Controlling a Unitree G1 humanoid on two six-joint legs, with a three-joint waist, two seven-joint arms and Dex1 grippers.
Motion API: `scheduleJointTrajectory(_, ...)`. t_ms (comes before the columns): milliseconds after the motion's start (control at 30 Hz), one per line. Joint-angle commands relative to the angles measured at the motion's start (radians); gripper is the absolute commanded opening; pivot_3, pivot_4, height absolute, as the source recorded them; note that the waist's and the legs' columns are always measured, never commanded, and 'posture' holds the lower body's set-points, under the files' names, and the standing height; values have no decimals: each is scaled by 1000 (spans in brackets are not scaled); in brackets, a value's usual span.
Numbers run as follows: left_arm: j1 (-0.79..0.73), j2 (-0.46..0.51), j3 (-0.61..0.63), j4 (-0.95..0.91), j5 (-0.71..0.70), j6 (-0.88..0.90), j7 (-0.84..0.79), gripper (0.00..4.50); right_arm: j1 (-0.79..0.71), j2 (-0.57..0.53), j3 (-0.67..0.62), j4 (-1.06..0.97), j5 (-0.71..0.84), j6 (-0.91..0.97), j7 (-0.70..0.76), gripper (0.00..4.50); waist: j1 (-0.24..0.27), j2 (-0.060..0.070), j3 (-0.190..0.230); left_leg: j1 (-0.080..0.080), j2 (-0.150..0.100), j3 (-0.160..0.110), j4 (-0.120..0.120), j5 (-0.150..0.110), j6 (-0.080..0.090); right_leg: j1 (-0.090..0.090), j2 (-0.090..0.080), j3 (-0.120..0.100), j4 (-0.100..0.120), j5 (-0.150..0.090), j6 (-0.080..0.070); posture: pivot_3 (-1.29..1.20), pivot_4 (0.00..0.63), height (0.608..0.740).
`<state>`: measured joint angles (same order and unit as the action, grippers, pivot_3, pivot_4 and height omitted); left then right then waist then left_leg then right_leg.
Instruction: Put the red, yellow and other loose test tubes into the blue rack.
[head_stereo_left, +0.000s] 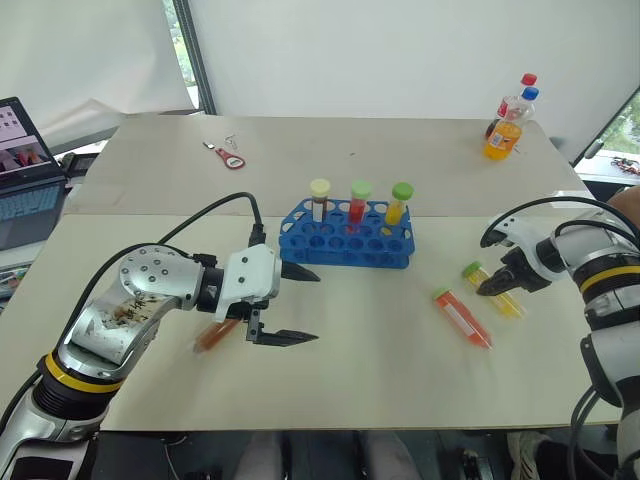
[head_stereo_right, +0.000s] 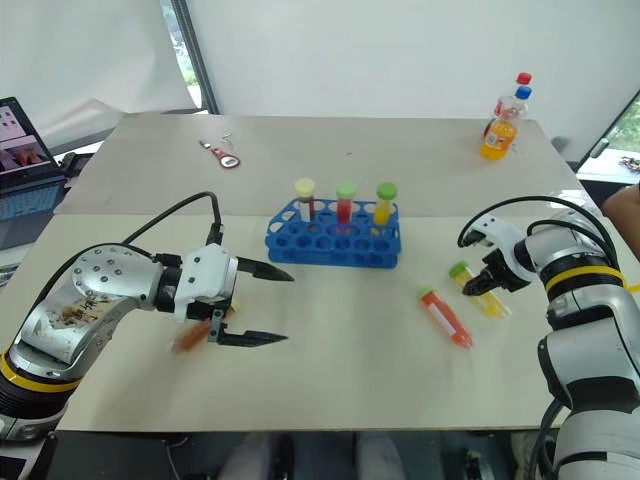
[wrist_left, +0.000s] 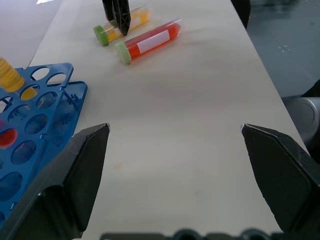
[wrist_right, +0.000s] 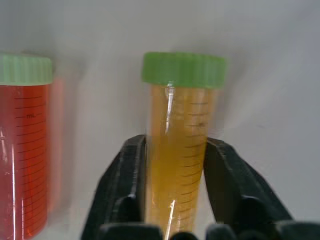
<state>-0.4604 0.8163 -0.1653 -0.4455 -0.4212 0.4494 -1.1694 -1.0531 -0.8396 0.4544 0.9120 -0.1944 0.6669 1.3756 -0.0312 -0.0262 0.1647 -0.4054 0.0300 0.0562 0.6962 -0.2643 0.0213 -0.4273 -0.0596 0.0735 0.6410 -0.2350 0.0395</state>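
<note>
Your right gripper (wrist_right: 172, 165) is clenched on the yellow tube (wrist_right: 180, 150), both fingers pressed against its sides near the middle, well below the green cap, and the tube seems to lie on the table (head_stereo_left: 380, 330) with the red tube (head_stereo_left: 462, 318) flat just beside it. Your left gripper (head_stereo_left: 290, 305) hangs slack with its jaws spread wide and nothing between them, near the front left corner of the blue rack (head_stereo_left: 345, 240). Three capped tubes stand upright in the rack's back row, though its other holes are hard to read.
</note>
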Motion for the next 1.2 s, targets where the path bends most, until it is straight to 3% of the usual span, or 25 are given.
scheduleJointTrajectory(33,-4,-9,29,-18,-12,-15,12,4500,-4,-14,-25,-31,-5,-19,20,963,0,0,0,0,0,0,0,0,0,0,0,0,0,0,0,0,150,733)
scheduleJointTrajectory(200,26,-1,90,27,-17,-14,32,4500,18,-88,-163,-217,90,-28,22,963,1,3,1,-1,0,0,0,0,0,-1,0,0,0,0,0,0,150,733)
scheduleJointTrajectory(333,41,-20,141,70,-26,-3,80,4500,140,-88,-407,-526,271,14,-36,962,7,3,1,-1,1,-2,-1,0,0,-1,0,-1,0,0,0,0,150,733)
scheduleJointTrajectory(433,45,-36,155,93,-29,-7,95,4500,280,75,-652,-769,445,4,-203,962,14,0,0,0,1,-3,0,0,0,0,0,-2,1,0,0,0,150,733)
scheduleJointTrajectory(500,41,-42,155,106,-27,-11,95,4500,346,184,-711,-874,473,-33,-330,962,13,0,-1,1,2,-5,0,0,0,2,1,-3,1,0,0,0,150,733)
scheduleJointTrajectory(633,20,-57,148,123,-24,-7,98,4500,412,358,-723,-949,483,-122,-519,962,20,0,0,-1,0,-5,1,1,-1,0,0,-3,3,0,0,0,150,733)
scheduleJointTrajectory(767,1,-69,142,130,-22,-4,104,4500,435,445,-676,-923,459,-229,-606,962,23,0,0,-1,0,-5,2,1,-1,1,-1,-4,3,0,0,0,150,733)
scheduleJointTrajectory(1200,7,-73,137,109,-22,10,118,4500,483,463,-575,-818,419,-384,-677,961,15,0,0,0,0,-4,0,1,-1,1,0,-4,4,0,0,0,150,733)
